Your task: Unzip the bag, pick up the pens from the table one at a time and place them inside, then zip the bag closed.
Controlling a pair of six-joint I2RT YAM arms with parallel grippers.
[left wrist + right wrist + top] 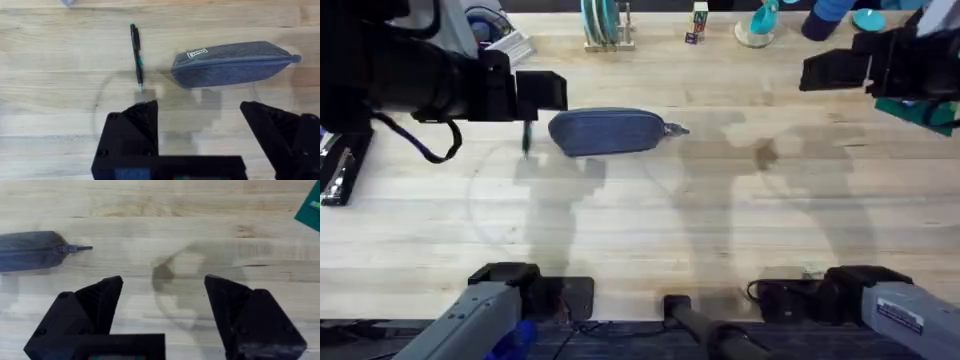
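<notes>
Bag (607,132) lay on the table (720,230) at upper centre of the overhead frame, zipper apparently shut, pull tab (677,130) at its right end; contents not visible. One pen (137,56) lay just left of the bag, apart from it. Left gripper (199,122) hovered above both, jaws spread wide, empty. Right gripper (164,302) hung at upper right, likewise agape and empty, well clear of the tab. Risks, as judged: the unpinned pouch could slide when the tab is tugged; the slim pen could roll from a misaligned pinch
</notes>
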